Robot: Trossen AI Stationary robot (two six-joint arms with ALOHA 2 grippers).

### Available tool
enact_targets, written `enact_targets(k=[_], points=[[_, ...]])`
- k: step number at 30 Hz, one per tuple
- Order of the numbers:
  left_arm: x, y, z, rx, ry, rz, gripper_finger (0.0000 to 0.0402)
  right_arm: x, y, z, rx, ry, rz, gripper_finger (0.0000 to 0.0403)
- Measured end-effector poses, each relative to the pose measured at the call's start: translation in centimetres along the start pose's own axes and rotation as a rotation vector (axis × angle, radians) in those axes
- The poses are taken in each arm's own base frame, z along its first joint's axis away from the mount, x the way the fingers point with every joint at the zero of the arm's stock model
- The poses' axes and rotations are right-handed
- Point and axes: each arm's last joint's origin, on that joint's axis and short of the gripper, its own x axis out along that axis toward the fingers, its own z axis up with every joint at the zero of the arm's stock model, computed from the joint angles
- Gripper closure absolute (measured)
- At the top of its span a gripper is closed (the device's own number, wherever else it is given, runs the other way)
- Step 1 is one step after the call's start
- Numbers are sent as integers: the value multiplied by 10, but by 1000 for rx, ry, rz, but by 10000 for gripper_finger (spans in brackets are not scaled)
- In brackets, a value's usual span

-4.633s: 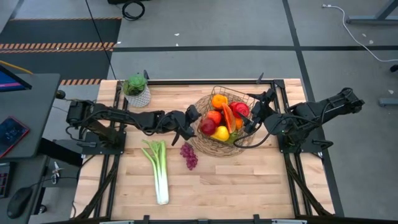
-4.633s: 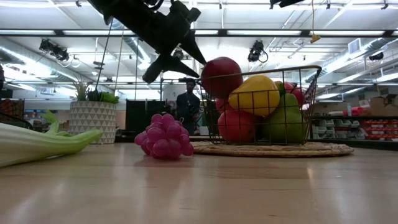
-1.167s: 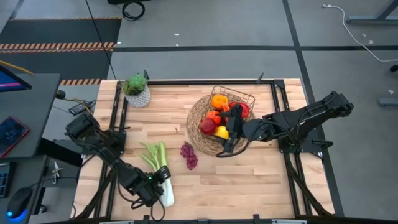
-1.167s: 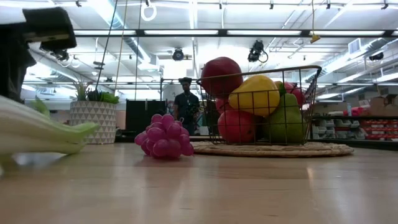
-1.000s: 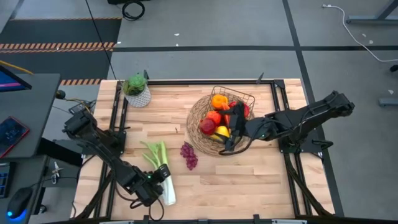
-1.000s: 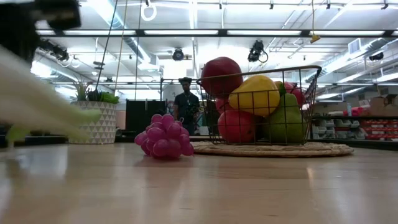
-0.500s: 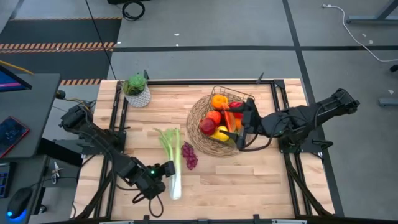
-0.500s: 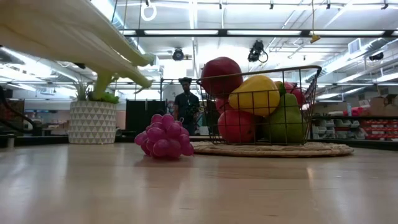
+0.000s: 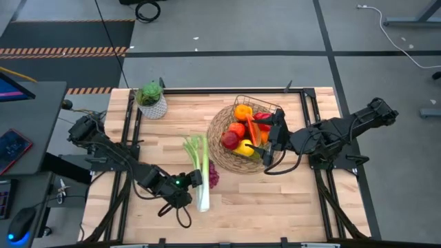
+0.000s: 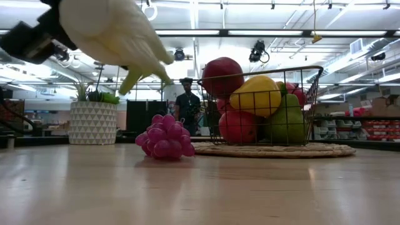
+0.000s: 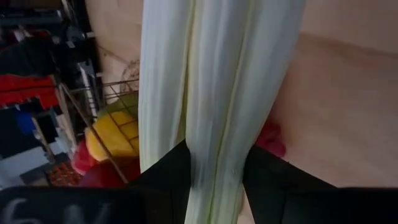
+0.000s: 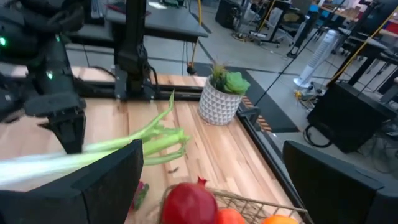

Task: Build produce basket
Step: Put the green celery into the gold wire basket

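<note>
The brown wire basket (image 9: 249,131) on its round woven rim holds red apples, oranges and a yellow lemon (image 10: 257,95). My left gripper (image 9: 189,184) is shut on the long green-white leek (image 9: 200,169), held above the table left of the basket. The purple grapes (image 10: 164,137) lie on the table beside the basket rim, partly under the leek in the high view (image 9: 214,176). My right gripper (image 9: 273,138) is open and empty at the basket's right side, its fingers (image 12: 93,186) wide apart. My left gripper pinches the leek's white stalk (image 11: 214,155) between its two fingers (image 11: 169,177), near the stalk's root end. The fingers come slanting down from the table's left and lie across the stalk. The leek is lifted clear, its green leaves (image 9: 194,143) toward the far edge.
A small white pot with a green plant (image 9: 151,100) stands at the far left corner. Bare wooden table (image 9: 275,200) lies in front of the basket. A person (image 10: 189,105) stands in the room behind the table.
My left gripper has lifted the leek clear of the table and carried it toward the table's right edge, over the grapes and near the basket. My right gripper has drawn back from over the basket toward the table's right edge.
</note>
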Motion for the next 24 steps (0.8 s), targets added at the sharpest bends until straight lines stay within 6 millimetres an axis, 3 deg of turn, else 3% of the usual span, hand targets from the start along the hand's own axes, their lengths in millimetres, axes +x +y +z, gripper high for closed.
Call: enact_targets(k=[6, 11, 19, 24], points=[[2, 15, -13, 109, 60, 71, 269, 0, -1, -3, -53, 25, -35, 14], [-1, 42, -33, 65, -34, 150, 269, 0, -3, -7, -85, 54, -85, 14], [5, 94, -77, 27, -203, 403, 269, -14, -10, -9, -95, 64, -178, 14], [24, 115, -119, -73, -126, 524, 269, -32, -16, -12, -77, 64, -212, 14]])
